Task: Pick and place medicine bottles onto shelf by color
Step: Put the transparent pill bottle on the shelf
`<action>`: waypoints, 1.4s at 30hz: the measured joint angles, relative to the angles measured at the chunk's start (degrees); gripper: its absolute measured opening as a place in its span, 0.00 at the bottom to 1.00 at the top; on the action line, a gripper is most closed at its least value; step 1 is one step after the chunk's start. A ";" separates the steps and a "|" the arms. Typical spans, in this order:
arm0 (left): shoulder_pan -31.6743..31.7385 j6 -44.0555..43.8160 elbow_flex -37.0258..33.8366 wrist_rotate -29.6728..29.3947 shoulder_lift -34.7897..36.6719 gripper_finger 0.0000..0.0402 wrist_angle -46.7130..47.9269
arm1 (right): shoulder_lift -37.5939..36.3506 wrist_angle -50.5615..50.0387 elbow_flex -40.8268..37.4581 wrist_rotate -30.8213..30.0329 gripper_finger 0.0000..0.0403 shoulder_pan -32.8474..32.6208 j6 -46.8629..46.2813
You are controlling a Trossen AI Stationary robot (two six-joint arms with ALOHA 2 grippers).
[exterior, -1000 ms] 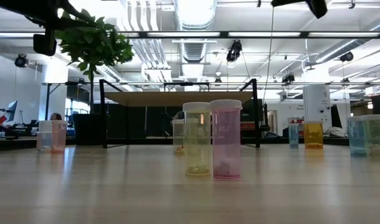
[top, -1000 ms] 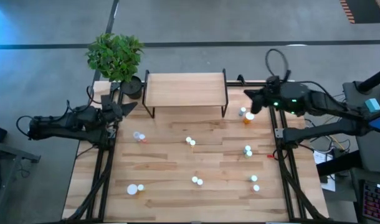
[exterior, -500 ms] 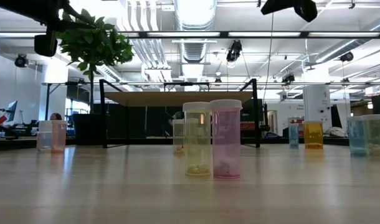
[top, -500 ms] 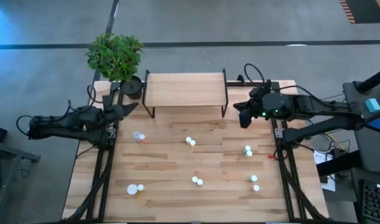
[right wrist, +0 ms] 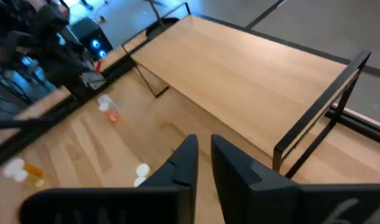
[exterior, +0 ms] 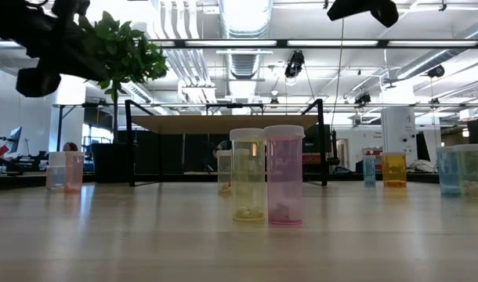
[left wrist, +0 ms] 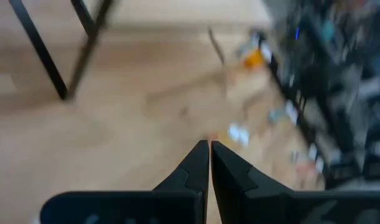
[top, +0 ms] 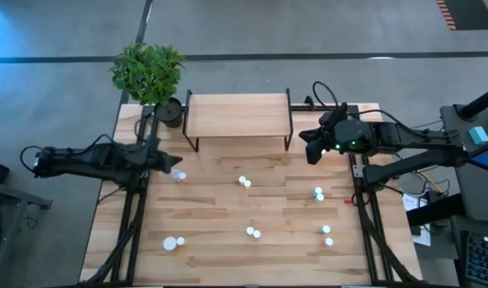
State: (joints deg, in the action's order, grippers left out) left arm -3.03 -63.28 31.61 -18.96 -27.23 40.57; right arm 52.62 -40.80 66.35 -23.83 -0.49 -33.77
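1. A large wooden tabletop (top: 228, 208) fills the middle of the overhead view, with a dark robot arm at each side.
2. The shelf (top: 238, 114), a small light-wood board on thin black legs, stands at the far edge of the tabletop, nothing resting on it. The right wrist view looks down on its bare top (right wrist: 252, 74).
3. A potted green plant (top: 148, 72) sits at the far left corner, just beside the shelf.
4. The left gripper (top: 174, 165) reaches in from the left edge, well above the table near the pair of bottles at the left. Its fingers (left wrist: 199, 165) are pressed together and hold nothing.
5. The right gripper (top: 308, 152) hangs high near the shelf's right legs. Its fingers (right wrist: 184, 165) stand a narrow gap apart, with nothing between them.
6. The medicine bottles stand upright in scattered pairs on the tabletop, none on the shelf: a white-capped pair at the left (top: 180, 175), one in the middle (top: 244, 182), one near the front (top: 253, 233), one front left (top: 174, 242), and three pairs on the right (top: 318, 194) (top: 327, 234).
7. From table height, a yellow-green bottle (exterior: 248, 175) and a pink bottle (exterior: 284, 175) stand touching side by side, closest to the camera.
8. Farther back on the right, an orange bottle (exterior: 394, 168) stands beside a teal one (exterior: 369, 167), and two teal bottles (exterior: 461, 168) stand at the picture's edge.
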 joint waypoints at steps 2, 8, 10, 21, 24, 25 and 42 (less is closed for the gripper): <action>0.02 1.10 1.44 4.25 -1.08 0.00 2.80 | 0.62 -1.26 0.00 0.23 0.16 0.02 0.95; 0.00 4.80 5.87 4.39 -6.59 0.00 8.72 | 2.49 -6.05 0.00 -0.23 0.34 0.03 1.87; 0.02 7.59 6.97 3.05 -8.67 0.00 7.96 | 3.02 -5.70 0.00 -0.55 0.39 0.04 2.71; 0.02 15.08 13.61 10.21 -24.31 0.26 14.80 | 3.76 -1.92 0.27 0.25 0.49 0.00 14.35; 0.02 18.42 17.47 10.57 -27.31 0.35 18.91 | 3.72 -1.83 0.81 -0.20 0.49 0.13 14.37; 0.02 19.70 18.77 10.59 -28.44 0.36 20.56 | 3.74 -1.81 0.88 -0.22 0.49 0.13 14.40; 0.92 46.15 28.42 4.41 -36.70 0.39 23.05 | 9.77 -6.65 -0.15 -0.70 0.49 0.13 14.23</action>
State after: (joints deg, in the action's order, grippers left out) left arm -2.11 -17.13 60.02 -14.55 -63.93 63.61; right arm 62.39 -47.45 66.19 -24.52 -0.36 -19.54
